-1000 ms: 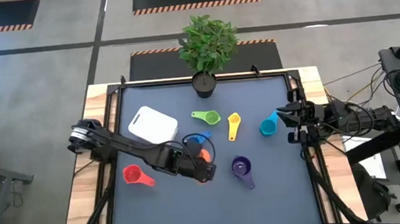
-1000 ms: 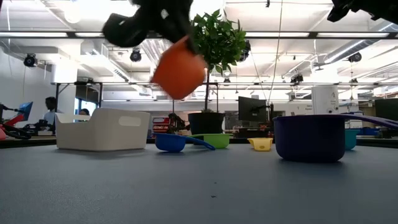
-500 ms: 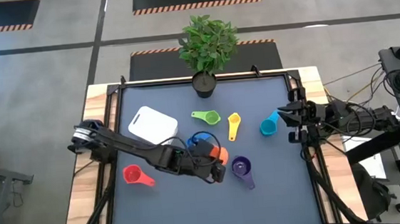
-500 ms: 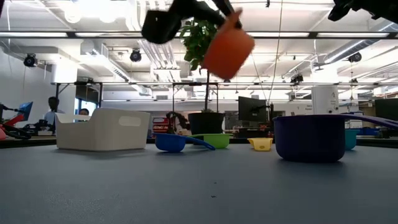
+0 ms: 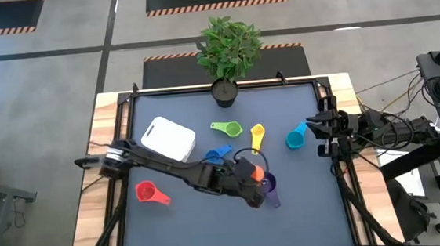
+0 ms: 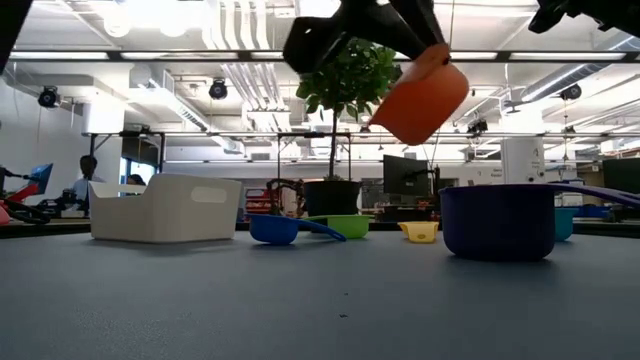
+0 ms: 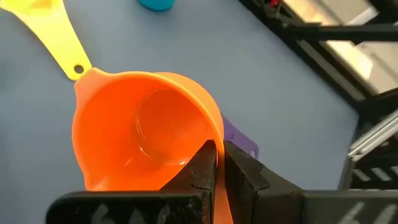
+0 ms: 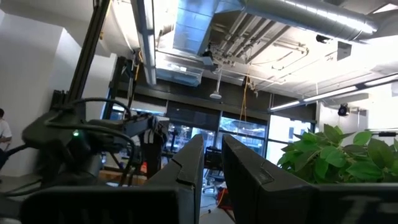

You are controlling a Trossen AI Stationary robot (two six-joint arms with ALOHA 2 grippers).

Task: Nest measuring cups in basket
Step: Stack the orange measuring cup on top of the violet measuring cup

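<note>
My left gripper [image 5: 255, 185] is shut on the orange measuring cup [image 7: 143, 134], which hangs in the air [image 6: 420, 95] just above and left of the purple cup [image 5: 269, 190]. The purple cup stands on the mat. The blue [image 5: 218, 153], green [image 5: 227, 128], yellow [image 5: 257, 138], teal [image 5: 295, 138] and red [image 5: 152, 193] cups lie apart on the mat. The white basket [image 5: 168, 138] stands at the left rear. My right gripper [image 8: 211, 162] waits at the table's right edge, raised, shut with nothing between its fingers. My left gripper pinches the orange cup's flat handle [image 7: 219, 186] between its two fingers, right where the handle meets the rim. The fingers [image 7: 202, 165] slant down from the table's left and lie along the handle. The cup is lifted clear and tilted.
A black plant pot [image 5: 224, 91] with a leafy plant stands at the far edge, in the middle. Black frame rails [image 5: 329, 130] run along the table's sides. Bare mat [image 5: 213, 233] lies along the near edge.
My left gripper has carried the orange cup toward the table's right, from near the blue cup to beside the purple cup. The wrist has rolled and the cup has tipped with it. The cup has stayed well clear of the mat.
</note>
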